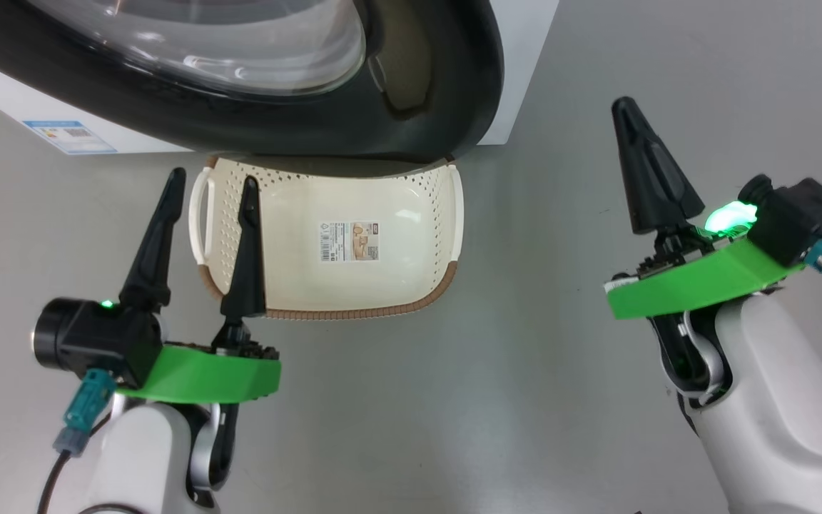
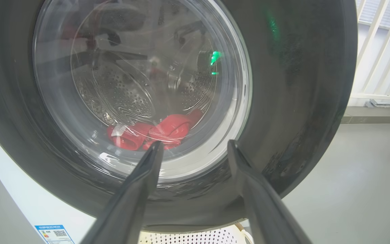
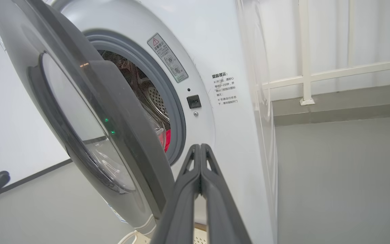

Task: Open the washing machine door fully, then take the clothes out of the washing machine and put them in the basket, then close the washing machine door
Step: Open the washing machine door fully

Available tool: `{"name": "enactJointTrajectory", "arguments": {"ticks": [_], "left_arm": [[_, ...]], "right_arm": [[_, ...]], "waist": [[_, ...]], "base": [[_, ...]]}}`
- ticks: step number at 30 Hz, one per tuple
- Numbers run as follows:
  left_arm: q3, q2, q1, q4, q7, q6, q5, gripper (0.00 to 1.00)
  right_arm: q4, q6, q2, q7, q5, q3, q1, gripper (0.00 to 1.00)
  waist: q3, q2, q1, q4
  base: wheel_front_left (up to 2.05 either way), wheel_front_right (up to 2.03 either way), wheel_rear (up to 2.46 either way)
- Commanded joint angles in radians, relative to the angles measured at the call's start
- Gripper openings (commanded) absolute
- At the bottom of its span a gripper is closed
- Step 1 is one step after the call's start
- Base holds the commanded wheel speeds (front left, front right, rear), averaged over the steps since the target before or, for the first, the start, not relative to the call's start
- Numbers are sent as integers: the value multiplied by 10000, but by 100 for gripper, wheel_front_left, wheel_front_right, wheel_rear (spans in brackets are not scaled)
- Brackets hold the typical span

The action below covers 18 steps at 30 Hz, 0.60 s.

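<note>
The washing machine door [image 1: 425,107] stands partly open, its black rim hanging over the cream basket [image 1: 411,243] on the floor. Through the glass of the door [image 2: 300,84] I see the red clothes [image 2: 154,132] at the bottom of the steel drum. In the right wrist view, a red sliver of the clothes [image 3: 167,140] shows in the gap between the door [image 3: 90,112] and the white washing machine [image 3: 222,51]. My left gripper [image 1: 213,175] is open and empty, with its fingers over the basket's left side, pointing at the door [image 2: 195,143]. My right gripper [image 1: 623,103] is shut on nothing, to the right of the door's free edge [image 3: 200,146].
Grey floor spreads around the basket and to the right of the machine. A white railing [image 3: 303,67] runs along the wall behind the washer. A blue label sticker [image 1: 68,135] sits low on the machine's front.
</note>
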<state>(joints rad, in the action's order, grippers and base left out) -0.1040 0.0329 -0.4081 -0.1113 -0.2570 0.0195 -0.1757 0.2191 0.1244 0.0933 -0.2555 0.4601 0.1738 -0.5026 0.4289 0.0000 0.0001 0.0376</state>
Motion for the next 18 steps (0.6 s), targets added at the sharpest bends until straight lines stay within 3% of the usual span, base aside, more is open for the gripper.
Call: {"name": "enactJointTrajectory", "arguments": {"ticks": [1,8,18], "left_arm": [[235,201,128,321,-47,27,95,100],[85,194,67,405,-47,56,103,100],[-67,186,2,594,-48,51,115,100]], "right_arm": [[-213,63,-96,-62,544,323,-279,0],[81,63,12,162,3521,581,-1460,0],[353,63,-86,2276,7798,427,-3316,0]], "waist": [[17,0,0,12],[95,0,0,181],[255,0,0,485]], "base": [[0,0,0],[0,0,0],[0,0,0]]}}
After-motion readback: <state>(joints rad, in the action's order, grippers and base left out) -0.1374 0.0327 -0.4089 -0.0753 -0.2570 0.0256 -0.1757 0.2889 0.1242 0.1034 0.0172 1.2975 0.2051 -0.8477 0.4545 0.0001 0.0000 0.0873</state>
